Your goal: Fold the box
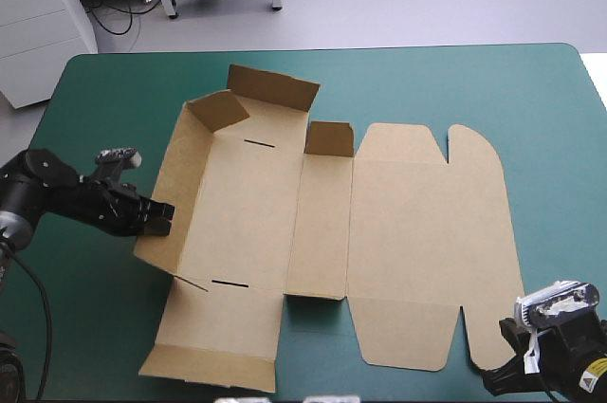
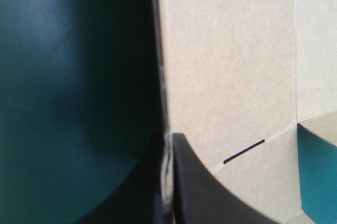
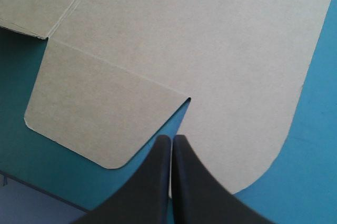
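The brown box (image 1: 408,232) lies in the middle of the teal-green table as a cut sheet, its lid flat on the right. Its left wall (image 1: 175,185) stands raised, as do the far flap (image 1: 275,88) and a small flap (image 1: 329,137). My left gripper (image 1: 159,218) is shut on the left wall's near end; in the left wrist view the board's edge (image 2: 163,103) runs between the fingers of this gripper (image 2: 169,142). My right gripper (image 1: 495,376) is shut over the lid's near right corner, with this gripper's (image 3: 171,139) tips at the notch beside the rounded flap (image 3: 100,113).
The table's near edge (image 3: 37,195) lies close to my right gripper. A broad strip of teal-green cover (image 1: 555,156) runs along the box's right side, and another along the far edge (image 1: 427,81). The box's near left panel (image 1: 218,327) lies almost flat.
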Motion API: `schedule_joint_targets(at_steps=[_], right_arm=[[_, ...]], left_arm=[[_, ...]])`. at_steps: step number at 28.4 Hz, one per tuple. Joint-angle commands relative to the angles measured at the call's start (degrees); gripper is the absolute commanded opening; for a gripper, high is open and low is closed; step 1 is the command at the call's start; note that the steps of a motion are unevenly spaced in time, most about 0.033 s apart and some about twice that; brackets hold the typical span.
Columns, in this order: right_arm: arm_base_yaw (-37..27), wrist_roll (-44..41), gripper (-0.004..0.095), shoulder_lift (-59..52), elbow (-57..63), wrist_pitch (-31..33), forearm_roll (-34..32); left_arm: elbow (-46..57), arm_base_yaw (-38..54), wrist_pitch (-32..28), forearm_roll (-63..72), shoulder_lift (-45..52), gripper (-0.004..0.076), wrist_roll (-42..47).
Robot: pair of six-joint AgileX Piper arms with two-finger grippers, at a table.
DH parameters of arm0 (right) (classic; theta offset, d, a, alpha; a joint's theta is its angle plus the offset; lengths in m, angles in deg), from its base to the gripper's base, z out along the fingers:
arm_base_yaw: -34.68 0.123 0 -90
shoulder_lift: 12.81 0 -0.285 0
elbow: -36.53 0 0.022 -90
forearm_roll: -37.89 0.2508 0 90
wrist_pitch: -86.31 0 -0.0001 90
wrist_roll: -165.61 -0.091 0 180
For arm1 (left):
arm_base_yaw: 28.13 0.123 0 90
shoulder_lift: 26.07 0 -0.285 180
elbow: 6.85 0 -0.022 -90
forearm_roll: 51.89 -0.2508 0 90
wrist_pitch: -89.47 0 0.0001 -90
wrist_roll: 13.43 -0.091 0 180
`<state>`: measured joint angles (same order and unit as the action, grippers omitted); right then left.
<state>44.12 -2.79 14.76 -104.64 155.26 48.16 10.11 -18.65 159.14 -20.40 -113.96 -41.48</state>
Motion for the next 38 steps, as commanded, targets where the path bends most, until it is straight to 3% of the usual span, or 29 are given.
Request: schedule_joint_targets(at_steps=[1, 5, 12, 22, 29, 32, 38], right_arm=[[-0.3, -1.0, -0.0008, 0.7, -1.3, -2.9, 0.5], [-0.3, -2.1, -0.0008, 0.7, -1.3, -2.8, 0.5], [-0.3, -2.1, -0.0008, 0.7, -1.3, 1.5, 0.5], [-0.3, -4.6, -0.0008, 0.7, -1.3, 2.5, 0.3], [-0.3, -4.6, -0.0008, 0.7, -1.3, 2.5, 0.3], [-0.3, -4.6, -0.0008, 0.7, -1.3, 2.5, 0.3], [-0.3, -4.6, -0.0008, 0.7, -1.3, 1.5, -0.1]], left_arm=[[-9.3, -5.7, 5.1, -5.6, 1.6, -0.0032, -0.4], [-17.4, -15.3, 3.3, -19.2, 1.5, -0.0032, -1.1], [-21.9, -32.4, -9.6, -42.0, 1.3, -0.0032, -1.1], [-21.9, -42.8, -25.3, -58.2, -2.7, -0.0032, -1.0], [-20.6, -48.4, -24.8, -64.2, -4.8, -0.0032, 4.7], [-16.1, -55.5, -25.5, -80.8, -4.8, -0.0032, 15.9], [-8.6, -65.0, -24.7, -100.6, -4.8, -0.0032, 29.2]])
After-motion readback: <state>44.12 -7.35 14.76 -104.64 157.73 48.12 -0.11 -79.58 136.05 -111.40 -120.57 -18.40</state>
